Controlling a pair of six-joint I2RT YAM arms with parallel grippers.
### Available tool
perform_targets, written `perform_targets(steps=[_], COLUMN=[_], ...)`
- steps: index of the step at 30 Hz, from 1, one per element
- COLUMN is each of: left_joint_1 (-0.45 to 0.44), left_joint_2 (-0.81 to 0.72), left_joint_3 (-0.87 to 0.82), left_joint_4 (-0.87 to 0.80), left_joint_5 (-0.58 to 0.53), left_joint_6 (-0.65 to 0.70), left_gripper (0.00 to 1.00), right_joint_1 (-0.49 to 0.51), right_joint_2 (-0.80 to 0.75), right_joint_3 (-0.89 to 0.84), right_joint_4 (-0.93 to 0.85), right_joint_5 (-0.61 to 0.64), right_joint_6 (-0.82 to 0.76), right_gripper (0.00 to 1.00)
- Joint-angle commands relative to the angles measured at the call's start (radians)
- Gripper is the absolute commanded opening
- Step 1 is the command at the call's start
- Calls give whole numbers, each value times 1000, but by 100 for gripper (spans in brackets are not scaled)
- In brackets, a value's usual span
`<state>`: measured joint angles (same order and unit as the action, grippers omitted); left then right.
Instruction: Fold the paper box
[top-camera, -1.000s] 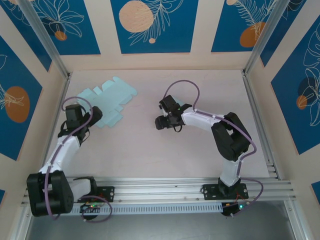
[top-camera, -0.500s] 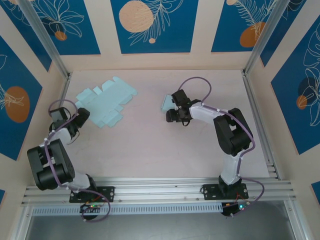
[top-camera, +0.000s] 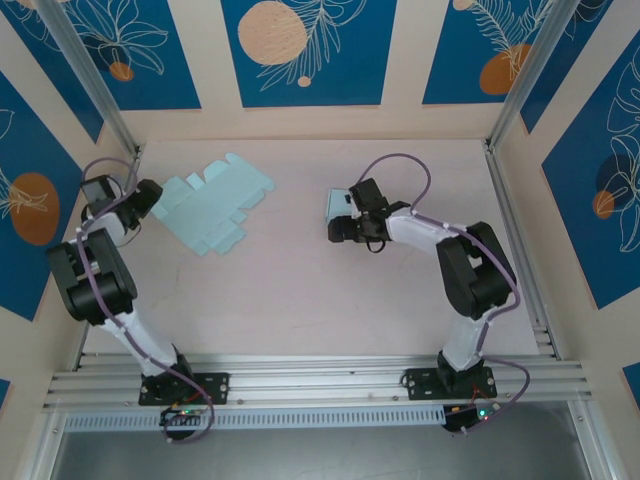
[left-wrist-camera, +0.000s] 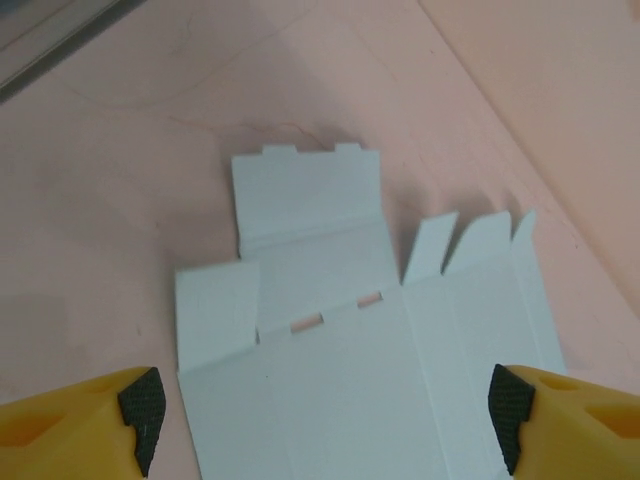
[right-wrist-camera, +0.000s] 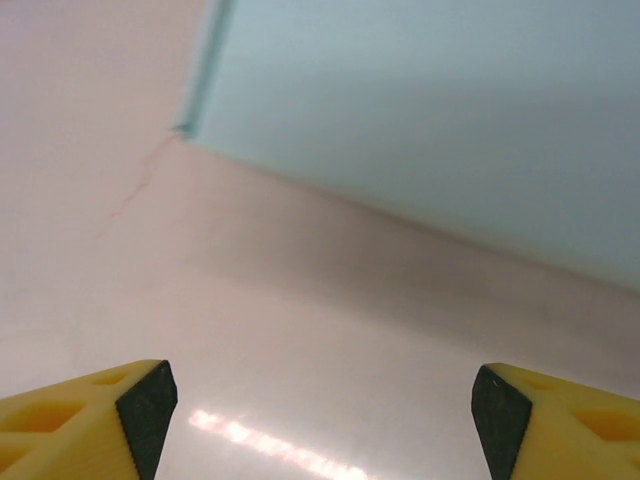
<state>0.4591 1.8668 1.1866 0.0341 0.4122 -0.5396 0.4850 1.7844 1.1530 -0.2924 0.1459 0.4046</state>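
Pink table (top-camera: 300, 300); flat unfolded paper box (top-camera: 212, 205) lies far left; pale-blue piece (top-camera: 336, 204) mid-table.

Lab robot cell: aluminium frame rails (top-camera: 320, 378), blue leaf-print wall panels (top-camera: 305, 50), pale tabletop (top-camera: 290, 290).

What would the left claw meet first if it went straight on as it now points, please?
Most likely the flat paper box lying just ahead of the open left claw, though depth is unclear.

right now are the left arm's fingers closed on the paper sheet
No, the left fingers stand wide apart, and the paper sheet lies flat and unfolded on the table below them.
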Motion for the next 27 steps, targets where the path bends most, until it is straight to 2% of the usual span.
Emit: perform_targets(steps=[1, 7, 11, 22, 27], left_joint_1=[25, 23, 20, 3, -15], left_joint_2=[82, 185, 241, 247, 271], left_joint_3=[81, 177, 194, 173, 214], left_joint_4=[-68, -116, -117, -150, -164], left_joint_5=[75, 95, 153, 77, 88], left_joint_6=[17, 38, 37, 82, 83], left_gripper=[84, 80, 71, 70, 63], right_joint_1=[5, 19, 32, 53, 53], right_joint_2=[-79, -109, -129, -187, -196], right_joint_3=[-31, -29, -23, -17, -16], right_joint_4=[30, 10, 4, -22, -28], right_joint_5=[-30, -9, 14, 52, 66], right_joint_6=[17, 19, 16, -6, -13], right_gripper=[80, 81, 81, 81, 81])
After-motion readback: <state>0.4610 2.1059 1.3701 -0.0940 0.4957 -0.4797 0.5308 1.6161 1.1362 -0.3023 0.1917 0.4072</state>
